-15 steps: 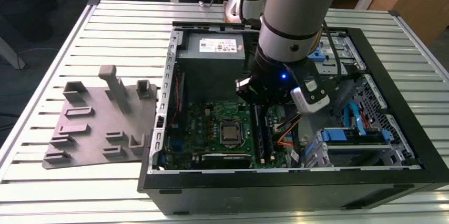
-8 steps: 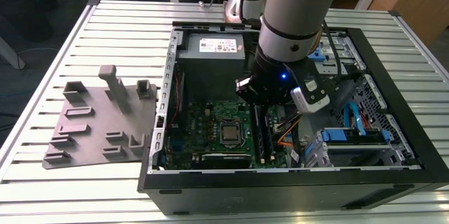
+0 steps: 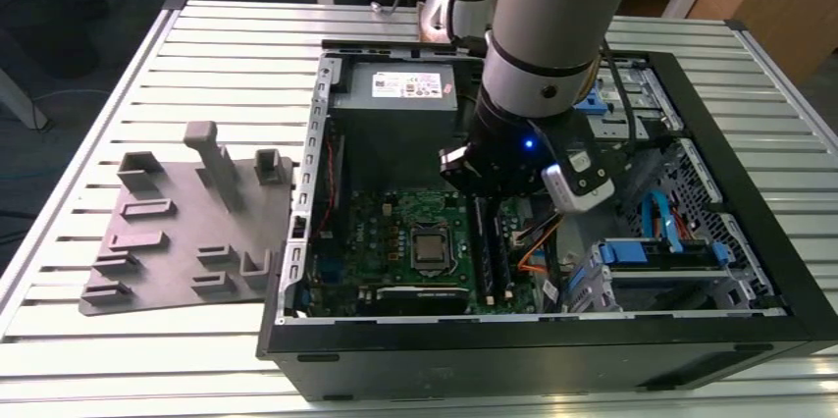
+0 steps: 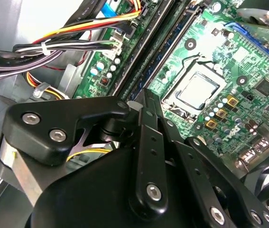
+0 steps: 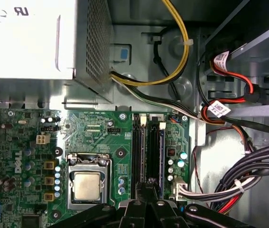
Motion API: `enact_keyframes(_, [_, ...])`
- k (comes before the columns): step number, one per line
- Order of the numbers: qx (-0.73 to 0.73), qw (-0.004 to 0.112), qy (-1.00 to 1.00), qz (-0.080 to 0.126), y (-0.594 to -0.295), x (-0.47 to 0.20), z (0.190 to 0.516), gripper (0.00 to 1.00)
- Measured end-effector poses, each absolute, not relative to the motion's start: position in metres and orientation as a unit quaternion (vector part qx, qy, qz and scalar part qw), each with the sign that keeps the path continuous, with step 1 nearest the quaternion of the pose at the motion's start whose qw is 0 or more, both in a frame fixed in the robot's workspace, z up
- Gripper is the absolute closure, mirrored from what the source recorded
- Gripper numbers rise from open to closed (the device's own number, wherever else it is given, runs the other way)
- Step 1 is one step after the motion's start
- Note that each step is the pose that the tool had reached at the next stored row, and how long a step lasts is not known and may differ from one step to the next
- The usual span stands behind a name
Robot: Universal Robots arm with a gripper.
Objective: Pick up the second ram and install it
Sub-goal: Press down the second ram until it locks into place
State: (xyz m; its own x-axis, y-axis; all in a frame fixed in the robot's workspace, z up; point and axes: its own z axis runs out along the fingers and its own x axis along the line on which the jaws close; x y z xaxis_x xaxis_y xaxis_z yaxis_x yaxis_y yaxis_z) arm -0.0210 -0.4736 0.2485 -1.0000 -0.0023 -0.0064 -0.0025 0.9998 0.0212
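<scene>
Arm: the grey robot arm (image 3: pixel 556 35) reaches down into the open computer case (image 3: pixel 550 339), which lies on its side on the slatted worktop (image 3: pixel 196 339), toward the exterior view's right.
Gripper: the gripper (image 5: pixel 149 186) is low over the memory slots (image 5: pixel 148 147), just beside the silver processor (image 5: pixel 87 185); in the second wrist view the black fingers (image 4: pixel 146 107) come together at a point right above the slots.
Jaws: drawn close, tips almost meeting; whether they pinch anything between them, I cannot tell.
Second ram: a dark strip, the second ram (image 5: pixel 153 147), stands upright in the slot channel directly below the fingertips; I cannot tell whether it is fully seated. In the exterior view it reads as a dark strip (image 3: pixel 488 251) along the right side of the motherboard (image 3: pixel 392 232).
Motherboard: green, flat on the floor of the case, processor near its middle.
Cables: a yellow-and-black bundle (image 5: pixel 179 47) loops from the power supply (image 5: pixel 30 38) down to the board's far edge; grey and red leads (image 5: pixel 248 171) lie beside the slots.
Tray: the grey plastic tray (image 3: pixel 183 232) with upright posts sits on the worktop's left half, beside the case, well apart from the gripper.
</scene>
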Motion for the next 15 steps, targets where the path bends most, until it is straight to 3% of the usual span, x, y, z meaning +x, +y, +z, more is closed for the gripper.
enact_keyframes(15, [-0.001, 0.003, 1.000, 0.024, -0.454, -0.022, 0.230, 0.93])
